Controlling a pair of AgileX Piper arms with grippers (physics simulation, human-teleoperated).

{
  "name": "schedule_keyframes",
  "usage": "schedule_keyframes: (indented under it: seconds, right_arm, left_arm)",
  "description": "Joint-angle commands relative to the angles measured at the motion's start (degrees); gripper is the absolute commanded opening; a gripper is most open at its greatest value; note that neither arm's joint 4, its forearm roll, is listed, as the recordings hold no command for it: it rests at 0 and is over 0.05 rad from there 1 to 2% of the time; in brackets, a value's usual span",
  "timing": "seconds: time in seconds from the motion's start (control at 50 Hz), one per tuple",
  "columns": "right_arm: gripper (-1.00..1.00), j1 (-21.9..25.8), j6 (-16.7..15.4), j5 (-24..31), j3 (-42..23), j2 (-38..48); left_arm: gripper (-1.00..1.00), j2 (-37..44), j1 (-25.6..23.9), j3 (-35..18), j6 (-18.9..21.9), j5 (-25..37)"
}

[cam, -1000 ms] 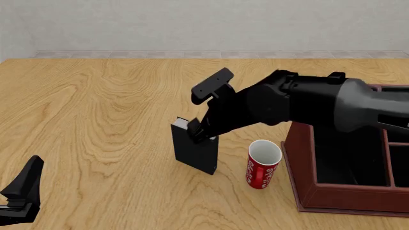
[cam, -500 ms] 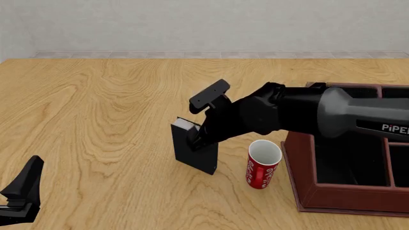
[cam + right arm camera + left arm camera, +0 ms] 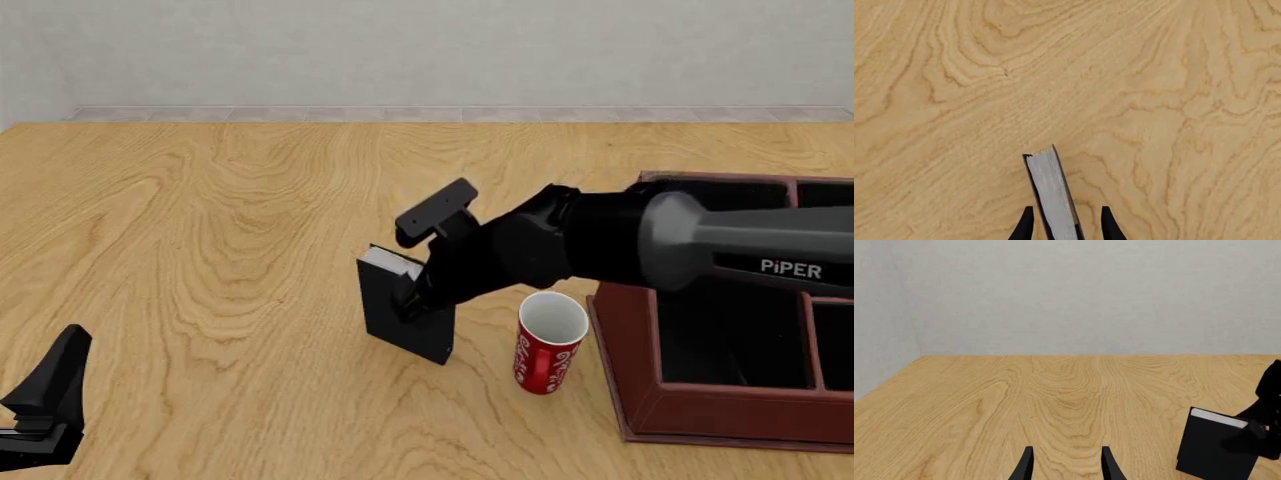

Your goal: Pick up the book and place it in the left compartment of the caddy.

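Observation:
The black book stands upright on the table, white page edges up, left of the red mug. It also shows in the left wrist view and the right wrist view. My right gripper is down over the book's top. In the right wrist view my right gripper is open, with one finger on each side of the book and a small gap on one side. The caddy stands at the right, its left compartment black inside. My left gripper is open and empty at the near left; it also shows in its wrist view.
A red-and-white mug stands between the book and the caddy, close to both. The right arm reaches across above the caddy's left part. A pale wall closes the table's far edge.
The right arm has lowered and the gripper has come down over the top of the book. The book, mug and left arm have not moved.

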Motion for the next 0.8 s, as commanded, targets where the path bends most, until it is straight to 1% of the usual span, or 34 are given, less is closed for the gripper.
schedule_keyframes:
  seconds: [0.02, 0.26, 0.36, 0.38, 0.44, 0.68, 0.8]
  right_arm:
    - [1.00, 0.0, 0.4, -1.1, 0.7, 1.0]
    - [1.00, 0.1, 0.5, -1.7, 0.7, 1.6]
    - [1.00, 0.2, 1.0, -2.0, 0.8, 1.8]
    - [-1.00, 0.1, 1.0, -2.2, 0.9, 1.9]
    - [-1.00, 0.4, 1.2, -2.2, 1.3, 1.8]
    - [-1.00, 0.7, -0.2, -1.0, 1.4, -0.2]
    - [-1.00, 1.0, -1.6, 1.4, 0.4, -3.6]
  left_arm:
    - [1.00, 0.0, 0.0, 0.0, 0.0, 0.0]
    - [1.00, 0.0, 0.0, 0.0, 0.0, 0.0]
    - [1.00, 0.0, 0.0, 0.0, 0.0, 0.0]
    - [1.00, 0.0, 0.0, 0.0, 0.0, 0.0]
    - [1.00, 0.0, 0.0, 0.0, 0.0, 0.0]
    - [1.00, 0.0, 0.0, 0.0, 0.0, 0.0]
    - [1.00, 0.0, 0.0, 0.0, 0.0, 0.0]
